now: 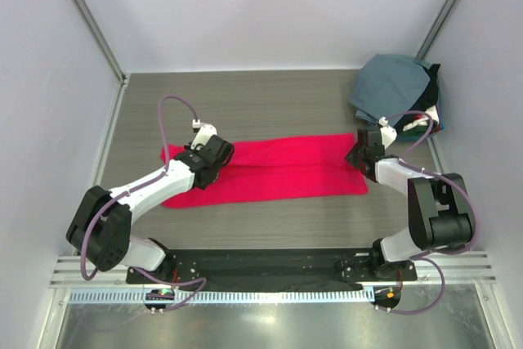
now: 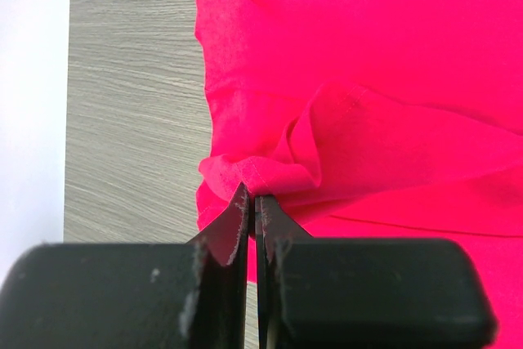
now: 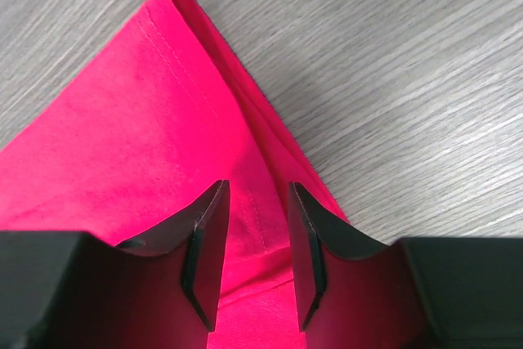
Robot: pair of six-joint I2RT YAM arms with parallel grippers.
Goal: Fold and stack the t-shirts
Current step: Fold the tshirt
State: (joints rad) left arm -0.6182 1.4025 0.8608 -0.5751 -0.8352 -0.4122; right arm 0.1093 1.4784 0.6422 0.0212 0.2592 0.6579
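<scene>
A bright red t-shirt [image 1: 270,167] lies folded into a long strip across the middle of the table. My left gripper [image 1: 214,153] is at its left end, shut on a bunched fold of the red cloth [image 2: 270,171], with the fingertips [image 2: 243,202] pressed together. My right gripper [image 1: 360,153] is low over the strip's right corner [image 3: 176,6]. It is open, and its two fingers [image 3: 211,226] straddle the stitched hem, which lies flat between them. A slate grey-blue t-shirt [image 1: 391,79] tops a pile at the back right.
Dark, white and blue cloth edges [image 1: 425,120] show under the grey-blue shirt in the back right corner, close behind my right arm. Grey wood-grain table [image 1: 270,104] surrounds the red strip. White walls stand on three sides, and a metal rail [image 1: 270,293] runs along the near edge.
</scene>
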